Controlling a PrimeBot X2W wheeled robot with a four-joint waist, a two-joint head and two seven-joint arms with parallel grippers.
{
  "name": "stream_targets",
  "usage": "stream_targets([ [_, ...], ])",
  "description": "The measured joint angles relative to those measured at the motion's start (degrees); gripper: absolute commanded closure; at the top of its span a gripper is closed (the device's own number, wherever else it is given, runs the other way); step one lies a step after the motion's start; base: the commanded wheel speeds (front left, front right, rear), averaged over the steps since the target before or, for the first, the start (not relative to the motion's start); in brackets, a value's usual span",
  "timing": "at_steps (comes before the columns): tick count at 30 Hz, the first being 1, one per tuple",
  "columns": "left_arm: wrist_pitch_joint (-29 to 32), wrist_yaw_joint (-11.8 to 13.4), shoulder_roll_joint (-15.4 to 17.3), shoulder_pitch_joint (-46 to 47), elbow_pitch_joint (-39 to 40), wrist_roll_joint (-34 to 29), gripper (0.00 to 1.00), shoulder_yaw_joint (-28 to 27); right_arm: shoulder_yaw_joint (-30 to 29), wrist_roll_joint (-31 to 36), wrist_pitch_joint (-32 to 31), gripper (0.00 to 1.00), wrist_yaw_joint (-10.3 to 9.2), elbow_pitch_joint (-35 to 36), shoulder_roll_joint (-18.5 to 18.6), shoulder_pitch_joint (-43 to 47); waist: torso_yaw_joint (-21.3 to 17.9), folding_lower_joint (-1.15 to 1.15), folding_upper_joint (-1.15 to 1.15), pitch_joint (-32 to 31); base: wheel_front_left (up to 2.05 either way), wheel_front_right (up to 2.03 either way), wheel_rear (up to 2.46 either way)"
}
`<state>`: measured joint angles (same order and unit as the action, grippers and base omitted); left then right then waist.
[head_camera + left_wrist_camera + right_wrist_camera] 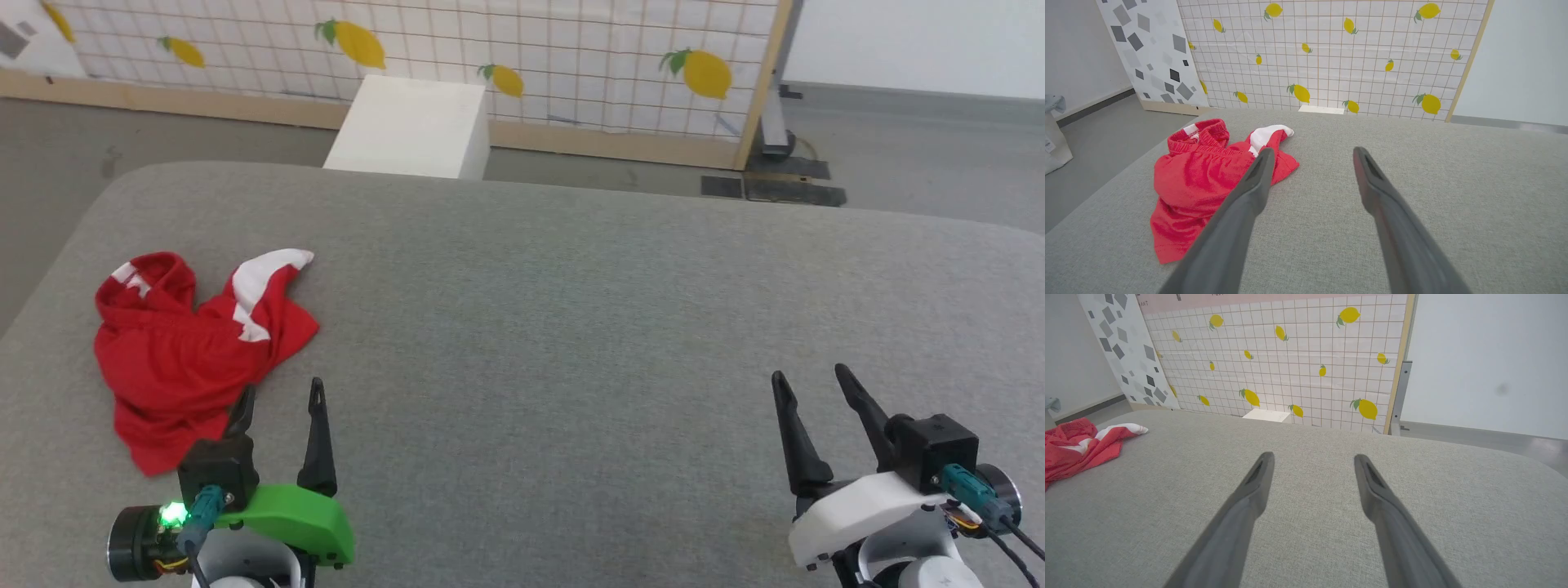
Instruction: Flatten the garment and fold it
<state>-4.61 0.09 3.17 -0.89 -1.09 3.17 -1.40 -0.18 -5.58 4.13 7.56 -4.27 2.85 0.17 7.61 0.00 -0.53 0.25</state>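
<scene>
The crumpled red garment (184, 359) lies near the left edge of the grey desk (555, 327). Just beside its near right edge, the left end effector (282, 388) is released, grasping nothing. Well apart, at the right, the right end effector (809, 373) is likewise released.

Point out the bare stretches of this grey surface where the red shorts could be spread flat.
The widest bare stretch of the grey surface runs between the red shorts and the right end effector, up to the far edge. The far right corner is bare too. It is crowded at the left, where the left end effector is by the shorts.
</scene>
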Motion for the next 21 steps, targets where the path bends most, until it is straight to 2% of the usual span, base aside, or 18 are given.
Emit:
stream_targets([
  [21,-2.36,0.59,0.0,-2.02,-0.23,1.96,0.0,-1.36,1.65,-2.09,2.55,0.0,0.0,-3.45,0.0,0.31,6.39,0.0,0.0,-0.57,0.0,0.0,0.0],
])
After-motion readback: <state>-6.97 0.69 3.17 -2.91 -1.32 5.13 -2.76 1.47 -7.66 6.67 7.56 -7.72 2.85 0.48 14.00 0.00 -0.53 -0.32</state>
